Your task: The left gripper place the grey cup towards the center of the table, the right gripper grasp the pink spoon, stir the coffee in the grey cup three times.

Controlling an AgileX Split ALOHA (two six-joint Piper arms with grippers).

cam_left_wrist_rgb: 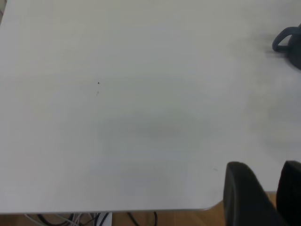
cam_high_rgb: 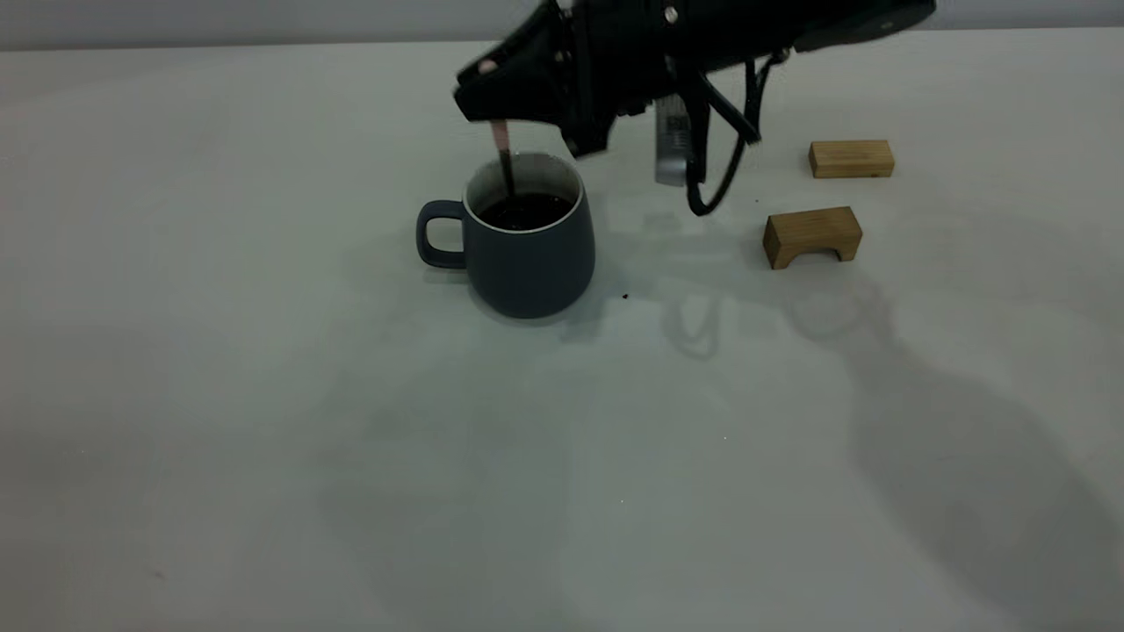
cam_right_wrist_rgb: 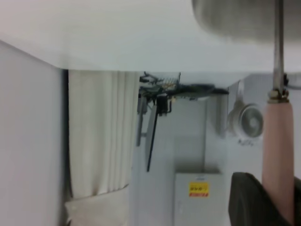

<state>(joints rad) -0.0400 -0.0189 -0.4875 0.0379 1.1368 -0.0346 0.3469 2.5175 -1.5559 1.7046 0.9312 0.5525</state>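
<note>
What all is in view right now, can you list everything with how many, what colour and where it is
grey cup: one, dark slate grey with white inside, near the table's centre, handle pointing toward the left arm's side
coffee: dark brown-black, inside the grey cup
pink spoon: one, pale pink handle with grey metal neck, upright, its lower end dipped in the coffee
wooden blocks: two, tan, on the table on the right arm's side of the cup; one plain, one arch-shaped
table: one, pale grey-white
right gripper: black, above the cup, jaws shut on the spoon's handle
left gripper: black, by the table edge, away from the cup
</note>
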